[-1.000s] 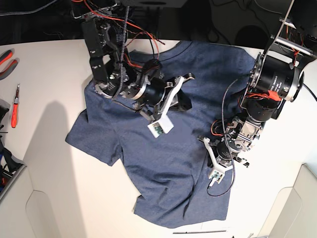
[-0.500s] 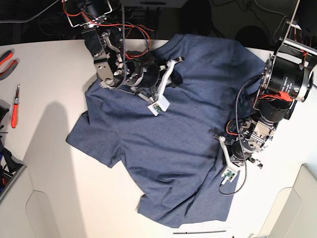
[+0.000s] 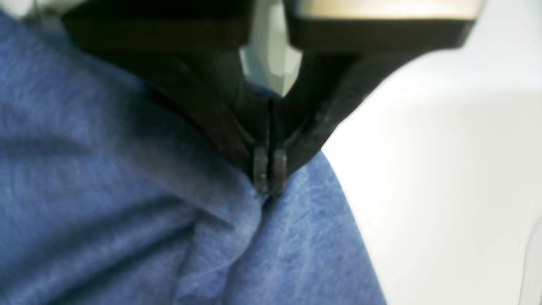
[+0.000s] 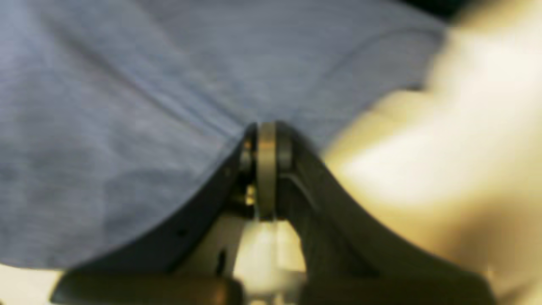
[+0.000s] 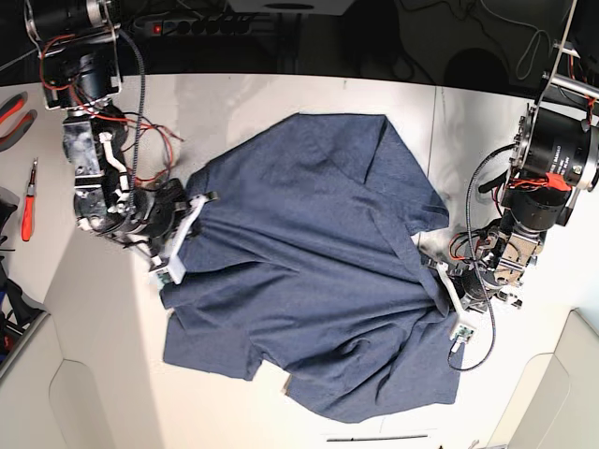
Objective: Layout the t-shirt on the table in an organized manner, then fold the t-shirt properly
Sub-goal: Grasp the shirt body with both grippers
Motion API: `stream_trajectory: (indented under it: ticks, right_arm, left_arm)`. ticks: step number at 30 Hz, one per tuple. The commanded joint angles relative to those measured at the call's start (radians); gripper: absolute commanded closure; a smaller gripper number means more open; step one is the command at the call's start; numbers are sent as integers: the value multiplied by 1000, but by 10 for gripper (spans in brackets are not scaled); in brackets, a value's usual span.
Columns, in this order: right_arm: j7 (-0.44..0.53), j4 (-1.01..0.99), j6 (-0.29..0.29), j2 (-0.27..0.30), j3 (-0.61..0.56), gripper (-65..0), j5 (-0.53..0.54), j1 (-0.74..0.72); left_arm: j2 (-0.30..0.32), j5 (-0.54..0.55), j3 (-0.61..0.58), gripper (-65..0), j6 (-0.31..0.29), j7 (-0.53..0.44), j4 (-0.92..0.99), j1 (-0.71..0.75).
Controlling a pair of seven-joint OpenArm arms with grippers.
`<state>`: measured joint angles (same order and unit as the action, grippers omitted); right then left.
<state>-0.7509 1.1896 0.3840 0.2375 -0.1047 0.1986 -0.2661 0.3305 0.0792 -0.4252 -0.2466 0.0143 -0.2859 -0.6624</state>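
The t-shirt (image 5: pixel 309 281) lies spread but rumpled across the middle of the table (image 5: pixel 281 94), plain navy side up, its lower edge reaching toward the near edge of the table and its top pointing at the far edge. Creases fan across the cloth between the two arms.

On the right side of the base view, the left gripper (image 5: pixel 440 295) is clamped on the shirt's edge — in the left wrist view its black jaws meet with a pinch of blue fabric (image 3: pixel 127 212) caught at the tips (image 3: pixel 269 169), bare white table just beside it. On the left side, the right gripper (image 5: pixel 192 215) is likewise clenched on the opposite edge of the shirt; the right wrist view, blurred, shows its jaws pressed together (image 4: pixel 266 144) with grey-blue cloth (image 4: pixel 127 127) draped over them.

Farther off, by the table's left edge, lie a red-handled screwdriver (image 5: pixel 28 206) and red-handled pliers (image 5: pixel 13 117) — both well apart from the shirt. A thin dark seam (image 5: pixel 434 131) runs toward the far edge.
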Motion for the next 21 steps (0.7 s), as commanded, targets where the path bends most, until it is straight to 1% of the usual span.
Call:
stream_trajectory:
  ticks: [1,6,8,10,12,14,16,18,20,21]
  right_arm:
    - [3,9,-7,18,17,0,-9,-42]
    - [2,-34,-7,47,46,0,-8,-124]
    - [2,-44,-8,50,46,0,-8,-136]
    - [-14,-47,-11,48,46,0,15,-138]
    - [-45,-47,-11,48,46,0,82,-137]
    - [-73,-46,-11,48,46,0,135,-135]
    - [-100,-45,-10,47,46,0,165,-135]
    - [-130,-40,-10,47,46,0,197,-135]
    - [-156,-34,-1,41,46,0,240,-134]
    - [-168,-26,16,32,46,0,257,-131]
  left_arm:
    - [19,2,1,0,2,108,-10,-11]
    - [19,81,1,0,-65,401,-142,51]
    - [20,127,1,0,-89,497,-224,96]
    - [19,177,1,0,-108,547,-311,147]
    - [19,229,1,0,-109,587,-396,198]
    - [19,267,1,0,-110,662,-476,245]
    - [19,277,1,0,-110,748,-551,288]
    - [19,287,1,0,-110,779,-620,332]
    - [19,314,1,0,-117,748,-691,373]
    - [19,327,1,0,-140,715,-731,392]
